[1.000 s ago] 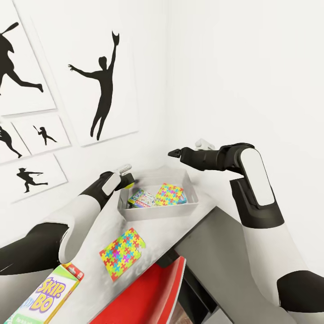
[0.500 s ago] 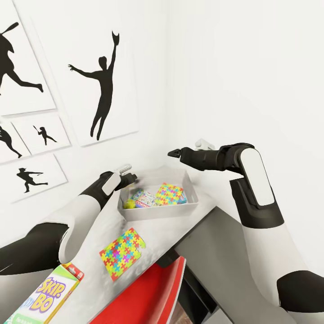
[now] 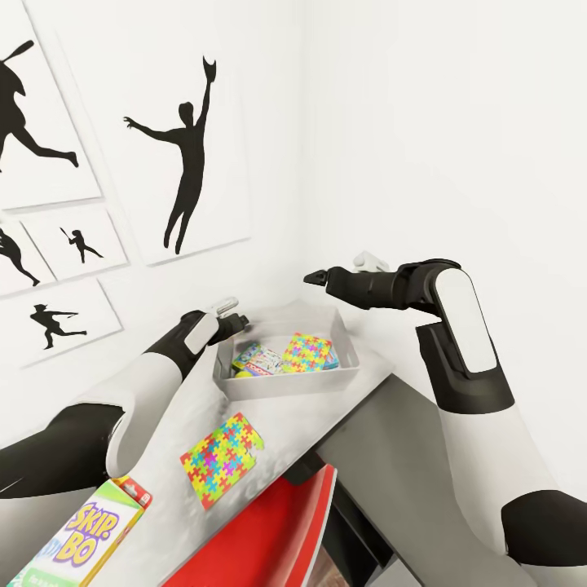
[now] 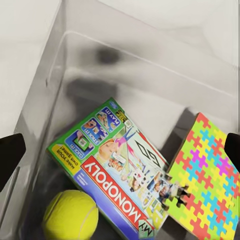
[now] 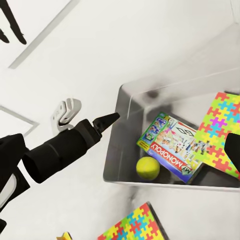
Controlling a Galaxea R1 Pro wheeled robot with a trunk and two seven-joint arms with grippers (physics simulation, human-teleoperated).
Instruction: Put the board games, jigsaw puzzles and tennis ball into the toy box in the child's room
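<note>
The toy box [image 3: 287, 380] stands on the table [image 3: 285, 412] in the wall corner. In it lie a Monopoly board game [image 4: 125, 170], a jigsaw puzzle [image 3: 308, 352] and the tennis ball [image 4: 70, 216], which rests in the corner beside the game. My left gripper [image 3: 238, 321] hovers open and empty just above the box's left rim. Higher up, over the far side of the box, my right gripper [image 3: 314, 277] is open and empty. A second jigsaw puzzle [image 3: 222, 447] lies flat on the table nearer me, and the Skip-Bo board game [image 3: 90, 534] lies at the near left.
A red chair [image 3: 269, 530] is pushed under the table's front edge. A lower dark grey cabinet top [image 3: 408, 456] joins the table at the right. White walls with black baseball silhouettes [image 3: 187, 163] close in behind and left of the box.
My left gripper opened and let go of the tennis ball, which fell into the toy box and settled in its near-left corner. The right arm stayed still.
</note>
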